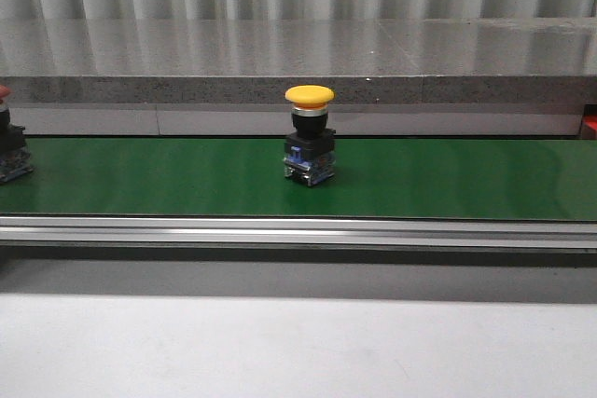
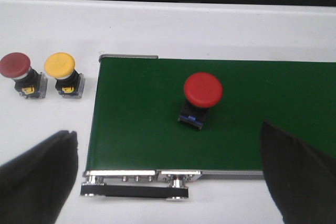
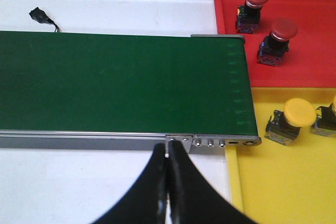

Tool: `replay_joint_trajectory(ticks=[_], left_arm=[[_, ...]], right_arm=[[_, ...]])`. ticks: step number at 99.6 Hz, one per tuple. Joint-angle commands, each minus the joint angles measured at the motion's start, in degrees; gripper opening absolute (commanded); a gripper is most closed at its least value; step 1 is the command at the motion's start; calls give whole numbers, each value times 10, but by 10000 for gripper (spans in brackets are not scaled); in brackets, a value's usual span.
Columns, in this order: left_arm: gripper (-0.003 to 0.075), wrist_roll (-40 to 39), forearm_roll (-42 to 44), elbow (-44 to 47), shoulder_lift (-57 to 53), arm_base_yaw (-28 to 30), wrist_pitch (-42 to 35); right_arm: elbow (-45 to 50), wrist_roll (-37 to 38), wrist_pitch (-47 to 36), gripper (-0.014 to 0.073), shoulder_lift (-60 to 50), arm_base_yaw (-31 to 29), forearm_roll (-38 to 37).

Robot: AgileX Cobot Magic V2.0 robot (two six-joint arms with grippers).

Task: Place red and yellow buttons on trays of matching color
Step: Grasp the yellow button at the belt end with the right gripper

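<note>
1. The left arm's black two-fingered gripper (image 2: 173,182) stood wide open, its fingers (image 2: 39,174) at about 8 and 4 o'clock in its wrist view.
2. The right arm's black gripper (image 3: 167,182) was fully closed, its fingers pressed together at 6 o'clock, clasping nothing.

Left edge, front view: you only get a sliver of the red button (image 1: 11,148), the rest's cropped.
Yellow tray: your far-right yellow button (image 3: 328,117) is chopped by the frame.
Red tray (image 1: 590,125): right side cropped.
</note>
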Motion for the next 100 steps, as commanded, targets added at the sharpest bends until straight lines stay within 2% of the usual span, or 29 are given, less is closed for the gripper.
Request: replay_joint_trajectory(ticks=[1, 17, 28, 37, 54, 58, 87, 94, 100], left_arm=[[649, 0, -15, 36, -58, -3, -56], [608, 0, -15, 118, -144, -3, -60], [524, 0, -15, 152, -181, -3, -60], [395, 0, -15, 170, -198, -3, -60], [43, 0, -16, 175, -205, -3, -65], [-17, 0, -17, 175, -205, -3, -72], [-19, 0, -18, 175, -205, -3, -69], [-19, 0, -20, 175, -205, -3, -69], [-19, 0, -20, 175, -205, -3, -69]], right_arm=[[-14, -4, -34, -124, 0, 0, -4], [-14, -4, -34, -124, 0, 0, -4], [-14, -4, -34, -124, 0, 0, -4], [-14, -4, -35, -124, 0, 0, -4], [-14, -4, -36, -124, 0, 0, -4], [-14, -4, -40, -124, 0, 0, -4], [-14, -4, -52, -102, 0, 0, -3], [-14, -4, -52, -4, 0, 0, -1], [-14, -4, -52, 158, 0, 0, 3]])
